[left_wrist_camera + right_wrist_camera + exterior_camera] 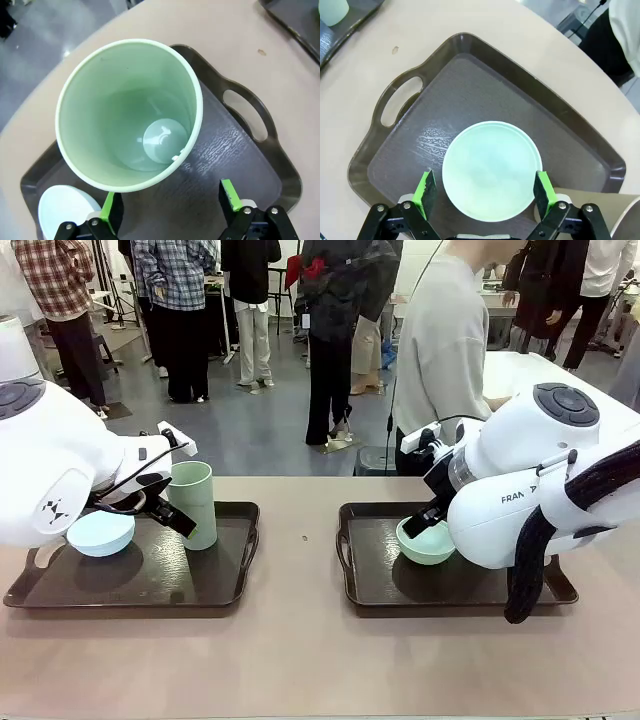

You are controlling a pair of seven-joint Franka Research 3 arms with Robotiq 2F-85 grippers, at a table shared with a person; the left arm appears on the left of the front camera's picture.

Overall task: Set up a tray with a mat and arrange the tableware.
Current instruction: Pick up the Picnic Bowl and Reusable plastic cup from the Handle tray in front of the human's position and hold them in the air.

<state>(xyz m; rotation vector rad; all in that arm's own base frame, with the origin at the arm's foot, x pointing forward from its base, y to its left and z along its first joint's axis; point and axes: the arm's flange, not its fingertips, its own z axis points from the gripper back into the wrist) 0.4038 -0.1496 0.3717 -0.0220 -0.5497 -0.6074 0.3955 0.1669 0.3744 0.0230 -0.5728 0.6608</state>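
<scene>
A pale green cup stands upright on the left tray, with a pale blue bowl beside it. My left gripper is open against the cup's side. In the left wrist view the cup rises just ahead of the spread gripper, and the blue bowl is at the bottom left. A mint green bowl sits on the right tray. My right gripper is open, a green pad on either side of the bowl. The tan-brown cup is not clearly seen.
Both trays have a dark textured mat inside and cut-out handles. A tan shape lies at the right tray's near corner. A person in a grey top stands at the far side. A small speck lies between the trays.
</scene>
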